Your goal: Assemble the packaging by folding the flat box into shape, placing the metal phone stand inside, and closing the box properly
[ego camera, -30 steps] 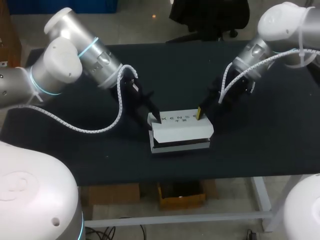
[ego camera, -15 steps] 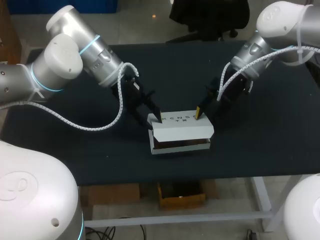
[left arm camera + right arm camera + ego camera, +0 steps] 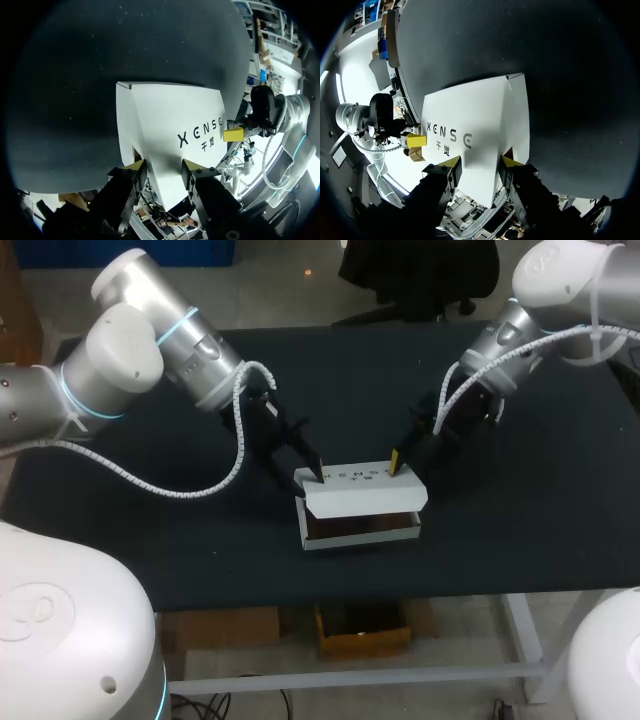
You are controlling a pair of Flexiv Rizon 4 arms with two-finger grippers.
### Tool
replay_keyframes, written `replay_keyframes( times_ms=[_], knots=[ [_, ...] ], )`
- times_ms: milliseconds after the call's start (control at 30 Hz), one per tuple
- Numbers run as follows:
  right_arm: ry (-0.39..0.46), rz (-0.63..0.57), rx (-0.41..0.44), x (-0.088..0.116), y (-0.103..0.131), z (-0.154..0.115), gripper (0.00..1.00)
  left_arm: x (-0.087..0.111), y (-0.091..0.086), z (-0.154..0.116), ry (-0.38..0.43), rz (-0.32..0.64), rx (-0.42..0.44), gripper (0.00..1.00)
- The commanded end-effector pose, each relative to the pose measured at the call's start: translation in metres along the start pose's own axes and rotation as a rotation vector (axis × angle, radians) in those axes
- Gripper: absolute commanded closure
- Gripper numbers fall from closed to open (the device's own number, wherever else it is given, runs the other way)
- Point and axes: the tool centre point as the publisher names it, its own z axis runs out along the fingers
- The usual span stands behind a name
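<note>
1. On the dark bench sits the white cardboard box, a bit toward 6 o'clock from bench centre, long side running 9-to-3
2. Its lid is folded over but not shut: a dark gap runs along the front edge at 6 o'clock, and what's inside can't be made out
3. L arm comes in from approx 10 o'clock; L pincer is at the lid's 9 o'clock end, near the back corner
4. L pincer is open: in the L wrist view its yellow tips stand apart, one on the lid's top, one at the side opening, w/ white card showing btwn them
5. R arm comes in from approx 2 o'clock; R pincer is at the lid's 3 o'clock end, back corner, one yellow tip showing on the card
6. R pincer is open too: in the R wrist view the tips are spread, one on the lid's top, one at the side opening, white panel in the gap
7. Each wrist view catches the other pincer's yellow tip at the lid's far end, beside the dark print
8. The two pincers are well apart, w/ the lid's length btwn them
</note>
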Motion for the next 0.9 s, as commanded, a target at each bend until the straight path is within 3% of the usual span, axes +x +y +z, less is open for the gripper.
replay_keyframes(
  times_ms=[33,900],
  knots=[
    [0.005,0.001,0.021,0.006,0.004,0.003,0.55,0.009,-0.005,0.004,-0.006,-0.004,-0.011,0.55],
    [-0.023,0.015,0.034,0.015,0.001,-0.013,0.53,0.011,-0.008,-0.011,-0.019,-0.035,-0.025,0.55]
  ],
)
